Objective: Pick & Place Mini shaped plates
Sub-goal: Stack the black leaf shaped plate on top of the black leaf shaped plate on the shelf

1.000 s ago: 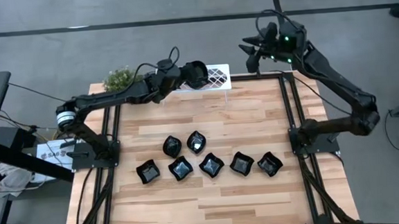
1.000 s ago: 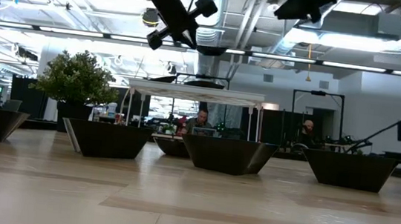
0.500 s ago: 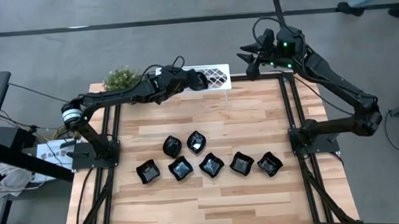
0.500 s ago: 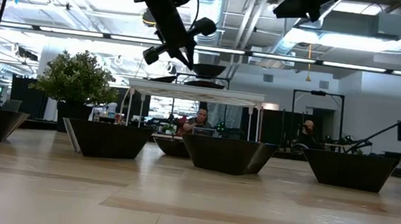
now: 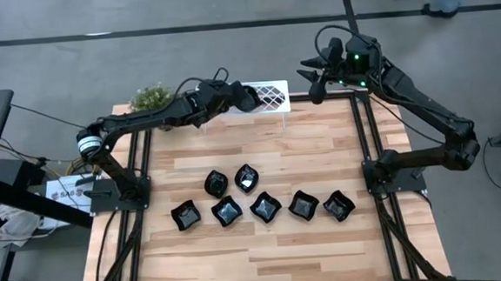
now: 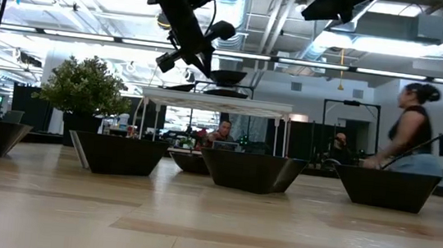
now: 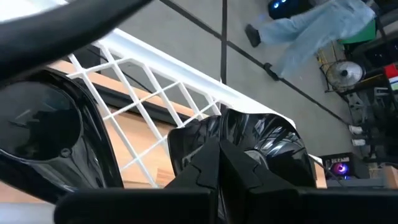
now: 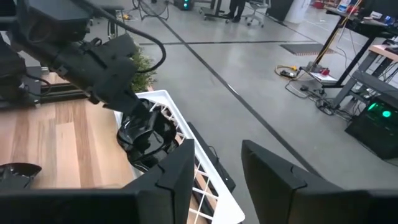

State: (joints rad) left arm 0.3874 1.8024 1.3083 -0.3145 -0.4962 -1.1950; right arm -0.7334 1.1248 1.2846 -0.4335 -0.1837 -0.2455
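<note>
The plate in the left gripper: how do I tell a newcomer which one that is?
Start at the white lattice rack on the table's far edge, beside the small potted plant. The left gripper hangs over the rack, shut on one glossy black plate. It is the only plate held in the air by a gripper; seven others lie on the wooden tabletop.

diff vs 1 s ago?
The left gripper, shut on a black plate, stayed over the white rack and lowered slightly. The right gripper stays open near the table's far right corner. Seven plates on the table unmoved.
</note>
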